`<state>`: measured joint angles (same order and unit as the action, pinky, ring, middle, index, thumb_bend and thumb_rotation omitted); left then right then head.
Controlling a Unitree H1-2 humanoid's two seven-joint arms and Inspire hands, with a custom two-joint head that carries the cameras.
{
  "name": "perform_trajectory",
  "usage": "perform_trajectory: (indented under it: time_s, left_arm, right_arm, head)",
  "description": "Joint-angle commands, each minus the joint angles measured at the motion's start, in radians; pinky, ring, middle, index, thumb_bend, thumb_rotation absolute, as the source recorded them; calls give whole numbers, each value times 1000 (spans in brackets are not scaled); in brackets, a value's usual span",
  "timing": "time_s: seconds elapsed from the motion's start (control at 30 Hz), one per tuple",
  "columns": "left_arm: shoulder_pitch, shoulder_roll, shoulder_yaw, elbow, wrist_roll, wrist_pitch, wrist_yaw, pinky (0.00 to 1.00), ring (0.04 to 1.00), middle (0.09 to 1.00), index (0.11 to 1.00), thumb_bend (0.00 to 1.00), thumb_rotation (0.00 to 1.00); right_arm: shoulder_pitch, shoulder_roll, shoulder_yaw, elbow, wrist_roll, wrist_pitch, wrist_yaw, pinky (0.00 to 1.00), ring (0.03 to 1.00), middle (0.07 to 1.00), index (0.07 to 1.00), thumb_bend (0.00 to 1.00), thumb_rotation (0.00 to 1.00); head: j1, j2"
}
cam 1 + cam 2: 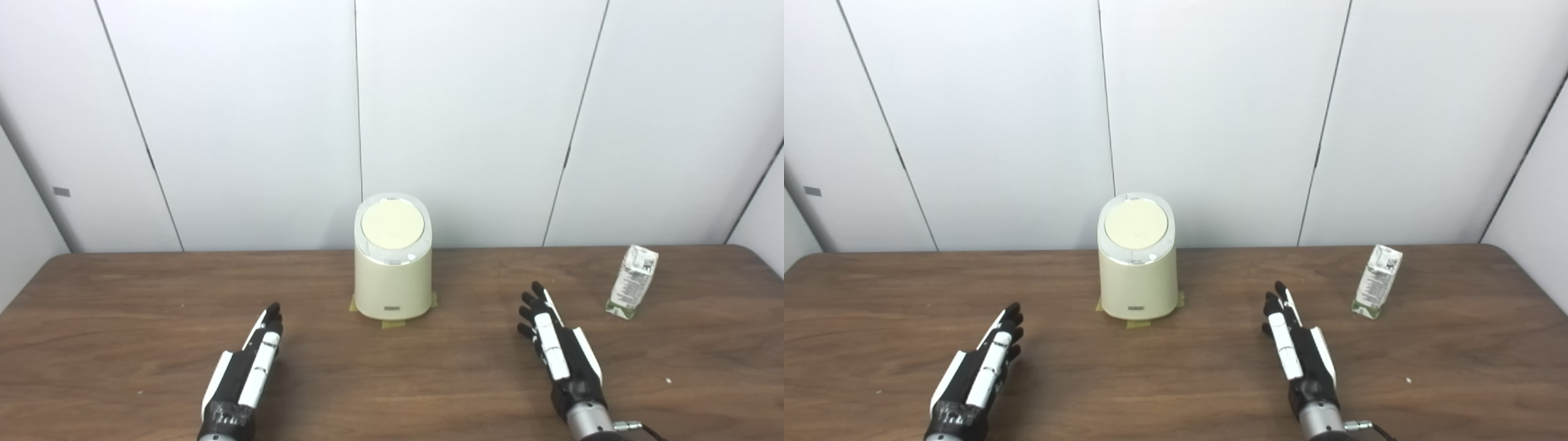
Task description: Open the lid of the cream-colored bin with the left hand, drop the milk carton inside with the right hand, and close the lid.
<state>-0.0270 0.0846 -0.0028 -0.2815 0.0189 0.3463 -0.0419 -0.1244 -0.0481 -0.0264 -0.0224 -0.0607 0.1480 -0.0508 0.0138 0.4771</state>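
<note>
We note the cream-colored bin (392,275) standing upright at the middle of the desk (122,318), toward its far edge. Its lid (392,224) is down, a round pale disc inside a lighter rim, so the contents cannot be seen. Yellowish tape tabs (393,323) show at the bin's base, front and sides.

The milk carton (633,282) stands on the desk to the right of the bin, well apart from it, leaning slightly; its printed face is turned toward us, with green at the bottom edge.

Our right hand (558,343) lies low over the desk between bin and carton, nearer the carton but not touching it; fingers (531,306) extended and a little spread, holding nothing. Our left hand (251,364) lies to the bin's front left, apart from it, fingers straight and close together, also empty.

The desk is dark wood-grain with rounded far corners. Behind it stand plain white wall panels (245,122) with thin dark seams.
</note>
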Motion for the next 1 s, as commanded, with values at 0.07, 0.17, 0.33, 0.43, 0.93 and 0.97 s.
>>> perform_trajectory:
  time_s: [0.07,0.17,0.33,0.43,0.93,0.97]
  left_arm:
    - [-172,55,-27,-80,102,76,-1,930,958,953,992,599,663]
    - [-272,68,-34,-63,135,113,-4,958,951,941,976,675,577]
    - [-405,71,-59,13,185,123,-20,932,939,945,969,723,435]
    - [-472,92,-91,66,225,117,-30,913,939,946,973,739,409]
    - [-759,116,-230,440,417,80,-24,799,935,958,964,871,367]
    - [-774,117,-239,470,429,71,-18,797,937,961,963,873,361]
  right_arm:
    - [-35,2,3,-17,-6,-36,-2,892,939,955,1000,622,1000]
    - [-35,6,4,-17,-6,-34,-5,901,942,958,1000,624,1000]
    - [-32,6,4,-19,-8,-37,-6,919,948,960,1000,614,1000]
    - [-30,8,3,-22,-4,-31,-5,931,951,959,1000,619,1000]
    - [-26,8,11,-36,-5,-19,1,934,956,960,1000,607,1000]
    - [-26,8,12,-36,-5,-20,2,935,956,959,1000,606,1000]
  head:
    - [1,-5]
    - [0,-5]
    - [-3,-6]
    - [-3,-5]
    - [-3,-4]
    - [-4,-4]
